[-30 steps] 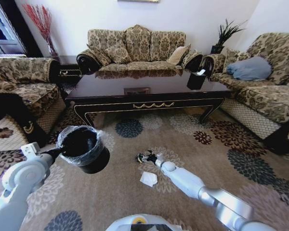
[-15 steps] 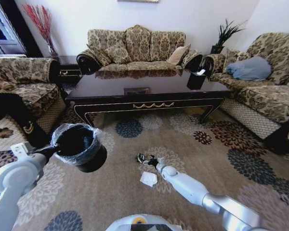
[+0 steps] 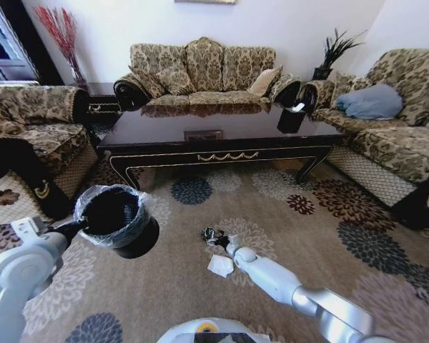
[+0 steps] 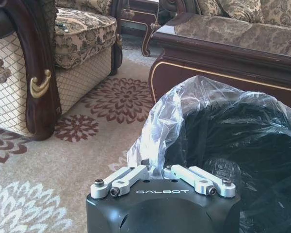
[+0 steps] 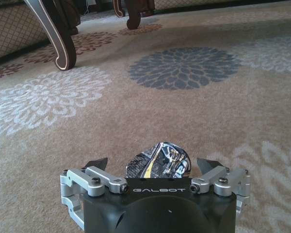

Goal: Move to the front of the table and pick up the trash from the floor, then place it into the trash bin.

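The trash bin (image 3: 120,219), a black bucket lined with a crinkly clear bag, hangs above the floor (image 3: 179,286) at the left, and my left gripper (image 3: 81,227) is shut on its rim. In the left wrist view the fingers (image 4: 130,176) pinch the bag edge of the bin (image 4: 242,141). A small dark wrapper (image 3: 210,234) lies on the carpet in front of the table (image 3: 214,154). My right gripper (image 3: 220,239) is low at the wrapper. In the right wrist view that gripper (image 5: 152,164) is open, with the wrapper (image 5: 160,160) between its fingers. Crumpled white paper (image 3: 220,266) lies just nearer.
Patterned sofas ring the table: one behind (image 3: 200,71), one at the left (image 3: 28,136), one at the right (image 3: 400,121). A black tissue box (image 3: 292,118) stands on the table's right end. A curved table leg (image 5: 56,34) rises beyond the wrapper. Open carpet lies to the right.
My right arm has sunk lower and edged left, bringing the gripper around the wrapper. The left arm has drawn the bin slightly left and up.
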